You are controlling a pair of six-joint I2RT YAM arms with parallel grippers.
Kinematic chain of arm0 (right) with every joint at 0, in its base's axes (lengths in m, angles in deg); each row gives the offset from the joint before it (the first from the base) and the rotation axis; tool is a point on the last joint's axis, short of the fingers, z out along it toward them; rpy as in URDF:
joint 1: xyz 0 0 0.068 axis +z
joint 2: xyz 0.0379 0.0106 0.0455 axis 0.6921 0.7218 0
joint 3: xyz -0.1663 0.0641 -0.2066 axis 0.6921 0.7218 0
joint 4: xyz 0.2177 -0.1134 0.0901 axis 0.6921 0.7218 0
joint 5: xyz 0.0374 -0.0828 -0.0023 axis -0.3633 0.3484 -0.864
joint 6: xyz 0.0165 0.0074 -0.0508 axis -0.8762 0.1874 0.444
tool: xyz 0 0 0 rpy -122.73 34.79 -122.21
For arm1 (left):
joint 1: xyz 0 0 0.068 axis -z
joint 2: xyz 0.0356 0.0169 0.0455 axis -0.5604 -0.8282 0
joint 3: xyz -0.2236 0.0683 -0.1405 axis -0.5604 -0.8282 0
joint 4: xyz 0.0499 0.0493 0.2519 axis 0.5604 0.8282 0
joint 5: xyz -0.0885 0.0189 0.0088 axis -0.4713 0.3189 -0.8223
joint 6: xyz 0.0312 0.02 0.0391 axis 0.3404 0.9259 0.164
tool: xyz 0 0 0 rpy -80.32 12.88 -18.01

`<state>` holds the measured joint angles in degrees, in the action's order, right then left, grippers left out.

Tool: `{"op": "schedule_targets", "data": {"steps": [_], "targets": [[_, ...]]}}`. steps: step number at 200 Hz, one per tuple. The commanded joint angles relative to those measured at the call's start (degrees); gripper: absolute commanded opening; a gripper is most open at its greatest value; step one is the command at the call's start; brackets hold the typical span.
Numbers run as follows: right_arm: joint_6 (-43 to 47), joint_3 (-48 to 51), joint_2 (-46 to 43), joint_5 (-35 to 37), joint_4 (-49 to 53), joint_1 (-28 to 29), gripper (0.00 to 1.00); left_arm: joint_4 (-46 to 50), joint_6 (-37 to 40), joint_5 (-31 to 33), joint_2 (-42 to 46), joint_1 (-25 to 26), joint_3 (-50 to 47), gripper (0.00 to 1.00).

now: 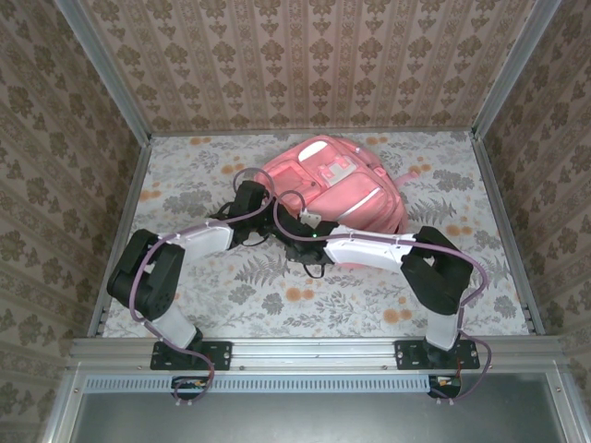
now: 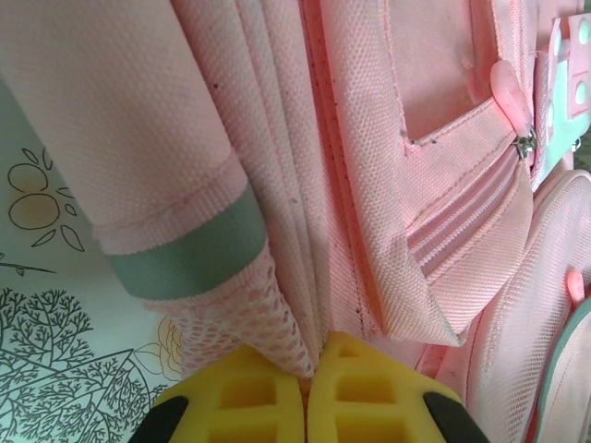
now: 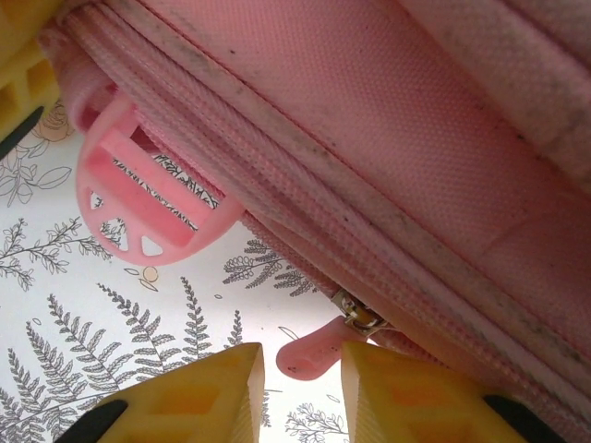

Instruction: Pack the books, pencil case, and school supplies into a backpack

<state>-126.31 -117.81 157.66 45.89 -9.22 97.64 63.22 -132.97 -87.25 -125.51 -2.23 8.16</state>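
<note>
Evidently late stage: the pink backpack (image 1: 337,189) lay at upper centre of the top view. Left gripper (image 2: 309,392), at the frame's bottom, was clamped on the backpack's mesh edge (image 2: 263,318); right gripper (image 3: 300,392) stood narrowly parted astride the zipper pull (image 3: 312,355). Packing appeared finished; zipping probably remained.

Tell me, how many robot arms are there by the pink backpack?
2. The left arm bends in from the left, the right arm from the right; both meet at the near edge of the backpack.
</note>
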Motion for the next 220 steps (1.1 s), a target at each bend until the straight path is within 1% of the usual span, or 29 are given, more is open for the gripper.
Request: {"op": "schedule_targets", "data": {"steps": [1,24,39,66,92,117,127,140,165,173,186,198,208,220], "targets": [[-1.5,-2.3,1.8,3.6,5.0,-0.4,0.29,-1.0,0.1,-2.3,2.9,0.8,-0.8,0.00],[-3.2,-2.7,2.4,5.1,7.9,-0.5,0.32,-0.9,0.1,-2.3,3.0,0.8,-0.7,0.00],[-4.2,-2.3,2.3,6.2,8.1,-0.5,0.40,-1.0,-0.1,-2.3,3.0,0.8,-0.8,0.00],[-5.0,-2.6,3.0,7.6,8.1,-0.8,0.39,-1.0,-0.2,-2.4,3.1,0.8,-0.8,0.00],[-5.4,-2.4,3.6,8.2,7.8,-1.1,0.31,-0.9,-0.3,-2.5,3.2,0.8,-0.9,0.00],[-6.3,-2.8,5.2,9.0,9.0,-1.4,0.28,-0.7,-0.5,-2.3,3.3,0.8,-1.0,0.00],[-6.6,-2.9,5.4,9.0,9.3,-1.4,0.26,-0.7,-0.5,-2.3,3.3,0.7,-0.9,0.00],[-6.6,-2.3,4.5,9.5,8.4,-1.3,0.24,-0.6,-0.5,-2.3,3.3,0.8,-0.9,0.00],[-5.9,-1.5,3.1,9.8,8.0,-1.3,0.15,-0.5,-0.6,-2.3,3.2,0.5,-1.0,0.00],[-5.7,-1.3,2.7,9.7,8.3,-1.2,0.10,-0.6,-0.5,-2.3,3.3,0.3,-1.1,0.00],[-5.7,-0.5,1.7,9.7,8.2,-1.0,0.08,-0.6,-0.5,-2.3,3.3,0.1,-1.1,0.00],[-5.7,0.4,0.7,9.6,7.8,-0.9,0.02,-0.5,-0.5,-2.3,3.3,-0.3,-1.1,0.00],[-5.7,1.1,-0.1,9.7,7.8,-0.9,0.00,-0.6,-0.5,-2.4,3.3,-0.5,-1.2,0.00],[-5.2,1.8,-1.0,9.6,7.7,-0.8,0.00,-0.6,-0.3,-2.4,3.4,-0.9,-1.3,0.00]]}}
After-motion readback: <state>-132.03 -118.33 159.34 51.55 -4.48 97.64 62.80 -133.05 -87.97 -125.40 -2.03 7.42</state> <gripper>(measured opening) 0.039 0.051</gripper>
